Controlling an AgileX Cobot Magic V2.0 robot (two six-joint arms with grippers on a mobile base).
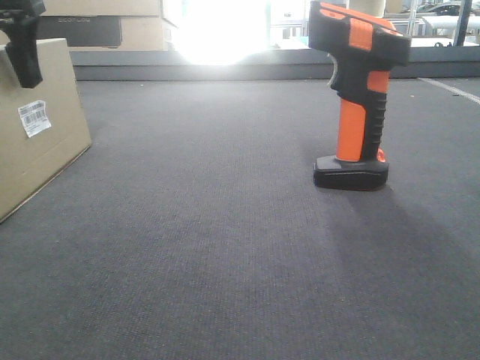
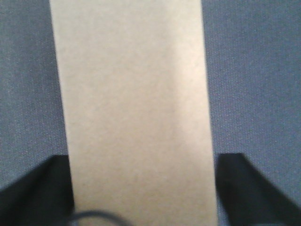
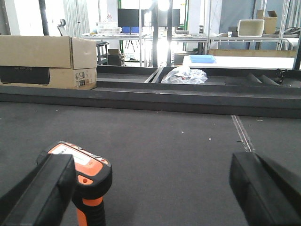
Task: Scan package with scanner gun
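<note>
I see the scanner gun black with orange handle and top stripe, the package plain tan, its label white with black bars, my surface dark grey, finely woven.

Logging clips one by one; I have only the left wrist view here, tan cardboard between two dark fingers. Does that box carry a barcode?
Observer: Yes, the front-facing view shows a white barcode label on a side of the package.
Operator: Where's the scanner gun?
Observer: Standing upright on the grey mat, right of the package, apart from it.
Operator: And the right gripper?
Observer: Open; the scanner gun sits just beyond one of its fingers, ungripped.
</note>
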